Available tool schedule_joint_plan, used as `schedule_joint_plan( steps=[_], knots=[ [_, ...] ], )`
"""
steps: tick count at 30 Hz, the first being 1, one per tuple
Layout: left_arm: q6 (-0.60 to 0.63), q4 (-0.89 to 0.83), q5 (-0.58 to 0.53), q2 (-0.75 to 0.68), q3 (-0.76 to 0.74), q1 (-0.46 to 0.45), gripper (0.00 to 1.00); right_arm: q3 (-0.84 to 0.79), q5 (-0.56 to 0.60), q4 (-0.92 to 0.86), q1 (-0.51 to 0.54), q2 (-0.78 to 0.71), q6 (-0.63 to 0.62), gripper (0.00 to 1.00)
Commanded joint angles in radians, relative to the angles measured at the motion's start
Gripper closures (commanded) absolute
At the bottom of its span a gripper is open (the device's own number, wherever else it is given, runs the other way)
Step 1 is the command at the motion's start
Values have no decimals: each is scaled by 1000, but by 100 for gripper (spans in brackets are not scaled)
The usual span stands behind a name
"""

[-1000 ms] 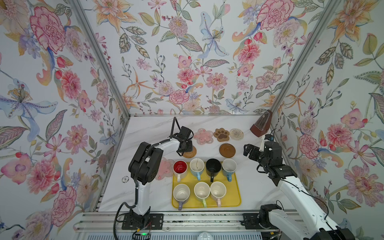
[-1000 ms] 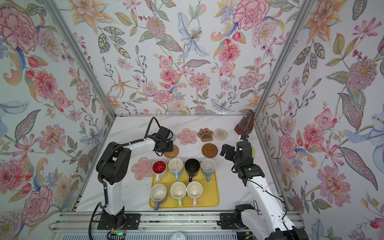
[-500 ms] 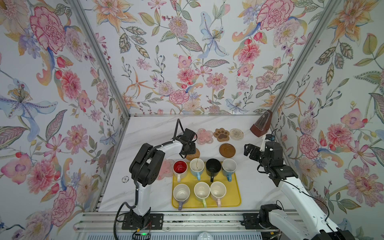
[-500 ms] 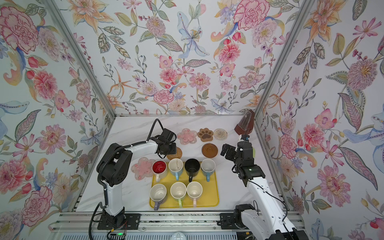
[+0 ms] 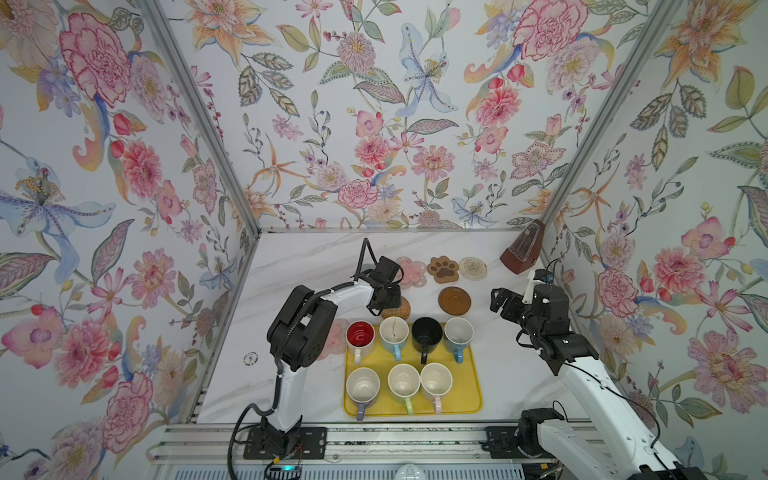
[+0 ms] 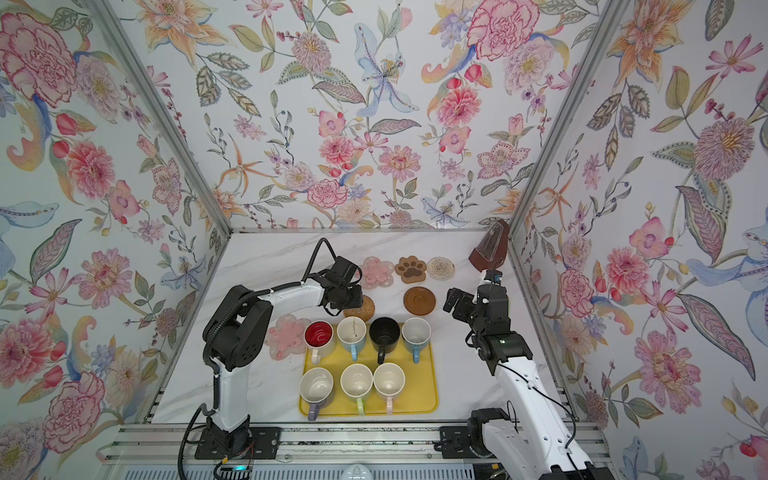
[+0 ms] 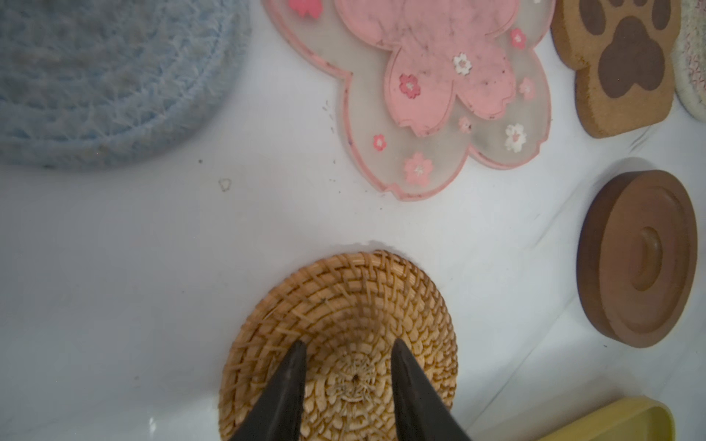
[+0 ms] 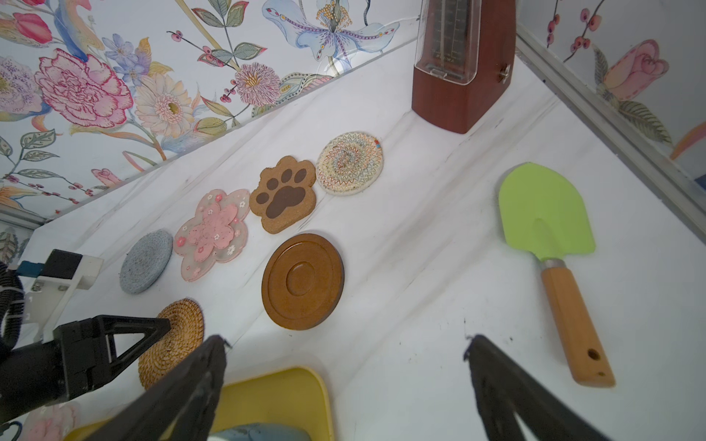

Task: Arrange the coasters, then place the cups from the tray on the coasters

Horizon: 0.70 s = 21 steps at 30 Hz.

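Observation:
My left gripper stands part open, its fingertips resting on top of the tan rattan coaster just behind the yellow tray. Several cups stand on the tray, among them the red-inside one and the black one. Behind lie a pink flower, the paw, the beige woven and the wooden disc coasters. The grey woven coaster lies left of that flower. A second pink flower sits left of the tray. My right gripper hangs open and empty over bare table by the tray's far right corner.
A brown metronome stands in the back right corner. A green trowel with a wooden handle lies by the right wall. Flowered walls close in the left, back and right sides.
My left gripper has slid a little to the right, and the rattan coaster under its fingertips has moved with it. The right arm has not moved.

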Motion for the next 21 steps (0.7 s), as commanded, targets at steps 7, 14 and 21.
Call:
schedule_joint_plan(
  steps=[7,14,21],
  knots=[
    [-8,-59,11,98,108,-5,61,-13,-17,-9,-12,-10,-13,1],
    [-10,-61,16,135,158,-1,61,-8,-21,-9,-15,-3,-14,1],
    [-15,-61,25,163,212,9,61,-4,-28,-11,-15,4,-13,1]
  ],
)
